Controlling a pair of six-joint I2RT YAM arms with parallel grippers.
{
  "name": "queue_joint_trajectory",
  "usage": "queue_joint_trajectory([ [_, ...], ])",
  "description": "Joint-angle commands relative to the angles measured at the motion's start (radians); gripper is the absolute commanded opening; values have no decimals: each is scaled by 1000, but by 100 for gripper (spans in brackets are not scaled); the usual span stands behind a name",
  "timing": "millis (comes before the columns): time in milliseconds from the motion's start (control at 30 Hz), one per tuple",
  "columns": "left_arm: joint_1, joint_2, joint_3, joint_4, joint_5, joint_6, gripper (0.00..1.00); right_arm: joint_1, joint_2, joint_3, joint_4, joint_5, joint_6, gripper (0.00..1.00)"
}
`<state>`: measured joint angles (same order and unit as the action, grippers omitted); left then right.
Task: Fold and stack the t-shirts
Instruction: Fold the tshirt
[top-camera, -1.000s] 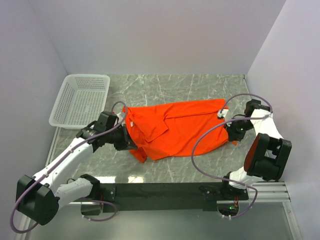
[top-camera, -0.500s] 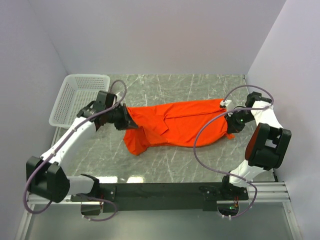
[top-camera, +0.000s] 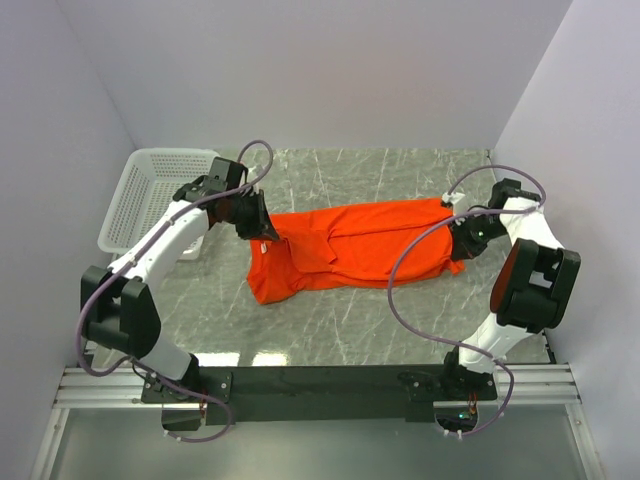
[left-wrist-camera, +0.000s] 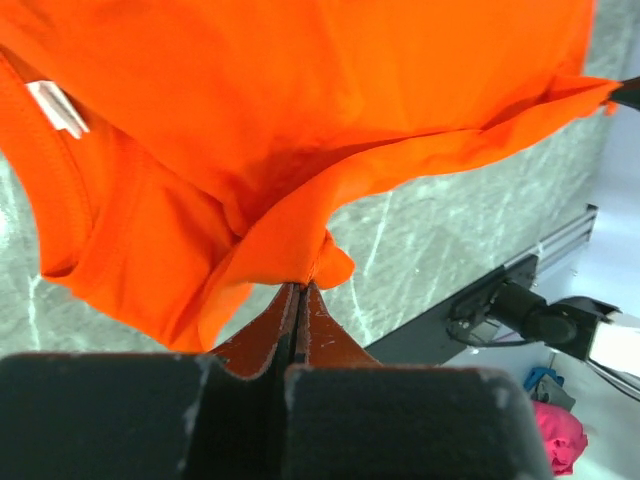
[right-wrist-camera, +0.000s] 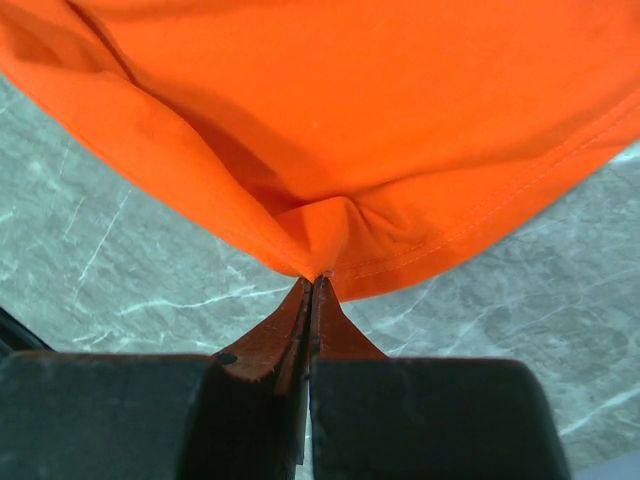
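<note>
The shirt (top-camera: 350, 250) is strung across the middle of the table (top-camera: 400, 330), one end in each arm, so that its near side folds over toward the far side. The left gripper (top-camera: 262, 228) has its jaws pressed together on a small fold of cloth at the collar end. In the left wrist view the white label (left-wrist-camera: 58, 107) sits on the neckband, just off to one side of the pinch. The right gripper (top-camera: 455, 232) is likewise closed on a tuck of cloth at the far end, right at the stitched hem (right-wrist-camera: 480, 225), with the fabric bunching into its tips.

Holding opposite ends and keeping them well apart draws the top edge into a fairly straight line between the two pinches. The loose lower part sags toward the near side and pools below the left gripper. It probably rests on the table there, though the top view does not settle whether it touches or hangs just clear. A flap lies doubled over near the left end, so the shirt is not yet smooth.

The basket (top-camera: 160, 195) stands at the far left corner, apart from the shirt and behind the left arm. It plays no part in this hold.

Judging by this, the work is at the folding step, with the far side already folded in
</note>
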<state>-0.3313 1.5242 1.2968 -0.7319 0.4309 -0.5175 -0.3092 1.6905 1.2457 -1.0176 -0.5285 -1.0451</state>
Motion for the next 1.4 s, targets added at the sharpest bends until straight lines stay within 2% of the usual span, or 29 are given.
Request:
queue_joint_trajectory([
  [0, 15, 24, 52, -1, -27, 27, 1, 5, 8, 69, 50, -18, 57, 0],
  [233, 37, 108, 102, 31, -40, 25, 1, 18, 73, 132, 44, -21, 114, 0],
  [633, 44, 258, 308, 26, -44, 51, 1, 50, 121, 162, 106, 30, 214, 0],
  [1367, 123, 399, 354, 52, -66, 56, 1, 50, 251, 284, 148, 96, 355, 0],
])
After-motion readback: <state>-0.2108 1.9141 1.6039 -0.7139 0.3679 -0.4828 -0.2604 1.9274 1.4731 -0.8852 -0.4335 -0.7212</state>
